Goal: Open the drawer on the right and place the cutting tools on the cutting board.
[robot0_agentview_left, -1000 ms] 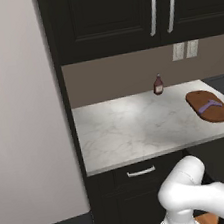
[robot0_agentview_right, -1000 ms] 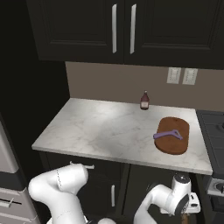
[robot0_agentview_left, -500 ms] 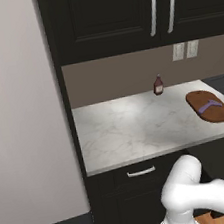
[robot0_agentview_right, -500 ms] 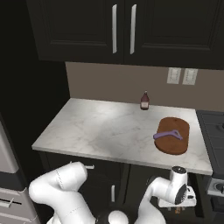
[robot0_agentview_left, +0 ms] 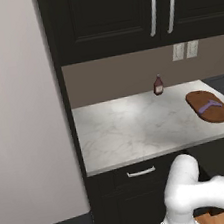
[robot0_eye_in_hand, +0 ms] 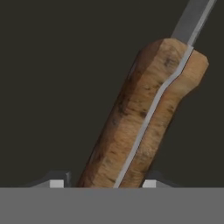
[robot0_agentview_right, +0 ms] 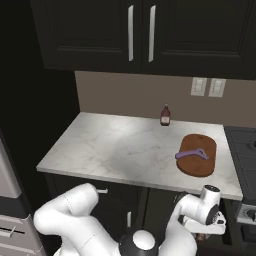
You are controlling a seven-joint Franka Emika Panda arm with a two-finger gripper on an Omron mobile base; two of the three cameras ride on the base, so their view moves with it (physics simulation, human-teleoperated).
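Dark kitchen cabinets frame a pale marble desk (robot0_agentview_right: 125, 150). Going left to right: a closed black drawer (robot0_agentview_left: 141, 173) with a short silver handle sits under the desk edge, a small dark red bottle (robot0_agentview_right: 165, 115) stands by the back wall, and the oval cutting board (robot0_agentview_right: 198, 155) lies at the right end with one lavender cutting tool (robot0_agentview_right: 192, 153) already on it. Farther right and lower, the gripper (robot0_agentview_right: 205, 231) has reached below desk level. The hand view shows a wooden-handled knife (robot0_eye_in_hand: 144, 118) lying on a dark surface, its handle between the fingertips (robot0_eye_in_hand: 56, 182); whether the jaws are clamped on it cannot be told. Judged so, this knife is not yet on the board.
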